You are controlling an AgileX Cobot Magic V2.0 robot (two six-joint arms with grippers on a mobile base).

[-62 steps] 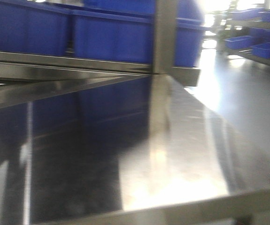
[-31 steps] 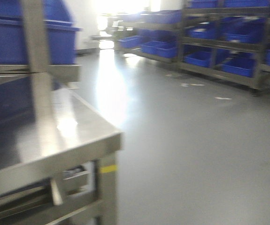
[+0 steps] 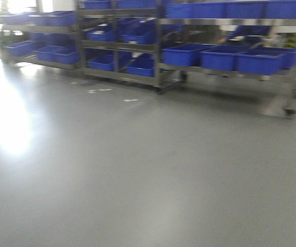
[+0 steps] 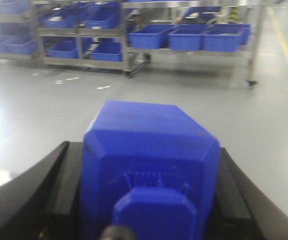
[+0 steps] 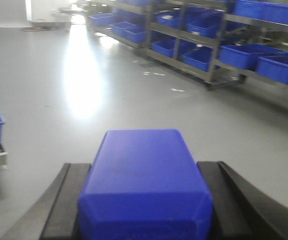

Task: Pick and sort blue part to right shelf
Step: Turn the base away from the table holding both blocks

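Left gripper (image 4: 144, 150): jaws closed on the left part (image 4: 149, 165), with black fingers (image 4: 38, 195) pressed against both flanks and no gap that I can see. Right gripper (image 5: 146, 167): same, jaws clamped on the right part (image 5: 144, 185), fingers (image 5: 66, 200) flush on its long sides. So both blue parts are in hand and carried above the floor (image 3: 137, 170), not shelved yet. I judge them to be stiff moulded plastic, probably hollow and light, and not fragile. The skin is smooth, so they may slide if the squeeze eases. The flat parallel flanks are the place to hold, which is where the fingers sit now. I'd keep off the chamfered corners, and off the ribbed patch and raised boss on the left part. Further out, shelf racks (image 3: 158, 51) loaded with bins (image 3: 220, 57) stand well apart across the floor. I can't tell which one counts as the right shelf. The front view is blurred, and neither arm shows in it.
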